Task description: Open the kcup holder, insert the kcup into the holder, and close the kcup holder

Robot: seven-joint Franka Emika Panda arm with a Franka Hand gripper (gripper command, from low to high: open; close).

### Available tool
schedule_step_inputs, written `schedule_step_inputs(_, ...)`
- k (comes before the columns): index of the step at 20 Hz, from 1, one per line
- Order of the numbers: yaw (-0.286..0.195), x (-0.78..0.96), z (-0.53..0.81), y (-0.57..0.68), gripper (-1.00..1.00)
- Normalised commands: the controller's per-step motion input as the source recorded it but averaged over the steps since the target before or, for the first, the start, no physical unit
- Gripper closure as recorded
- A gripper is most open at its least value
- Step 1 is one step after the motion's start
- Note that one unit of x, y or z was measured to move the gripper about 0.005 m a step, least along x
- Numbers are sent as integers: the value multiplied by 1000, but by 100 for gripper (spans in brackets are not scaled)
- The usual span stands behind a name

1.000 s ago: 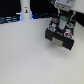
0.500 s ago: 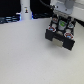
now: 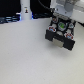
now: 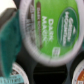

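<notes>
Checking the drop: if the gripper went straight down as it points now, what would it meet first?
Probably the kcup holder right beneath the gripper. The wrist view is filled by the kcup over round slots, though how far apart they are is unclear.

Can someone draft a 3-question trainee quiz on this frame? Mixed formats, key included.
1. True or false: the gripper is above the kcup holder at the exterior view's right.
2. What colour is the lid of the kcup that fills the wrist view?
A) red B) green C) blue
3. What stands near the back at the exterior view's left?

Key:
1. True.
2. B; its lid reads "Dark Magic".
3. A white bottle-like post.
</notes>
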Motion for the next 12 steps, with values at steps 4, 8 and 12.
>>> schedule_step_inputs(4, 99, 100, 358, -47, -100)
schedule_step_inputs(8, 96, 164, 535, -150, -100)
schedule_step_inputs(12, 93, 253, 504, -299, -100)
